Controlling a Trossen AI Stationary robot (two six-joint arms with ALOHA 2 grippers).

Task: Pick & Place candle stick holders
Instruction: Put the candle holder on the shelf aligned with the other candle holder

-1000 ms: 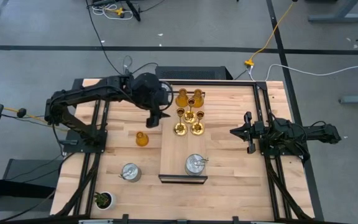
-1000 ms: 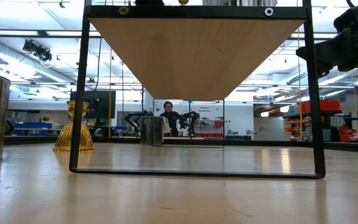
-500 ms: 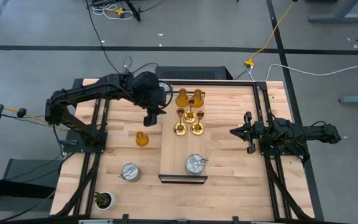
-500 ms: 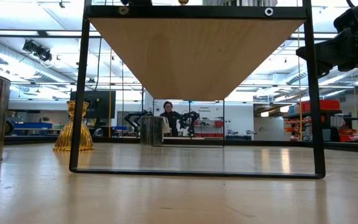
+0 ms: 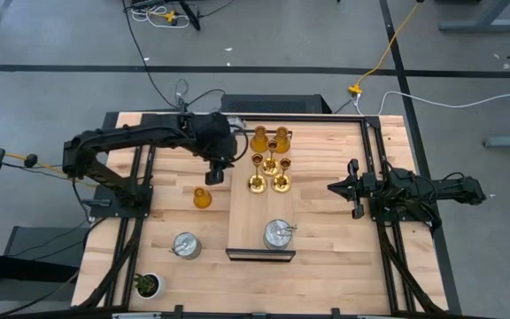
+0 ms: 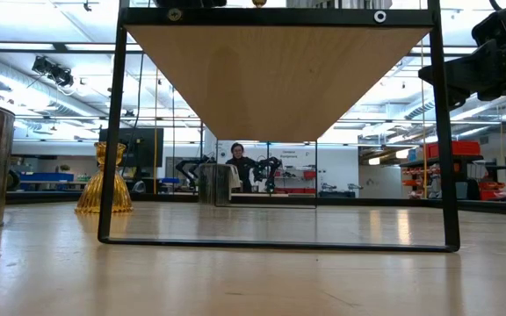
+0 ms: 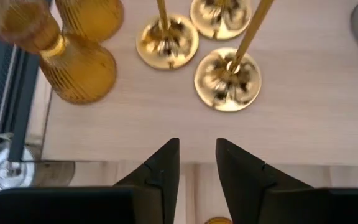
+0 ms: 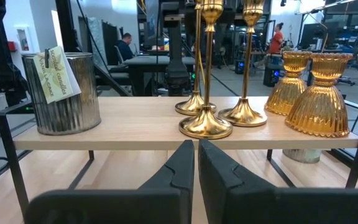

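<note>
Candle stick holders sit in two groups. On the raised wooden shelf (image 5: 260,213) at the table's centre stand three gold thin-stemmed holders (image 5: 269,173), two amber bell-shaped holders (image 5: 271,138) at its far end, and one silver round holder (image 5: 278,234) near its front edge. Down on the table (image 5: 335,257), left of the shelf, stand a third amber holder (image 5: 202,198) and a second silver holder (image 5: 185,245); the left wrist view catches what may be a third silver one (image 7: 5,171) under the shelf edge, though only partly.

A small potted plant (image 5: 147,284) sits at the table's front left corner.

The left gripper (image 5: 217,172) hovers just off the shelf's left edge, beside the gold stems, fingers (image 7: 160,171) narrowly apart with nothing between them. The right gripper (image 5: 343,189) waits well to the right of the shelf, its fingers (image 8: 182,163) pressed nearly together and empty.
</note>
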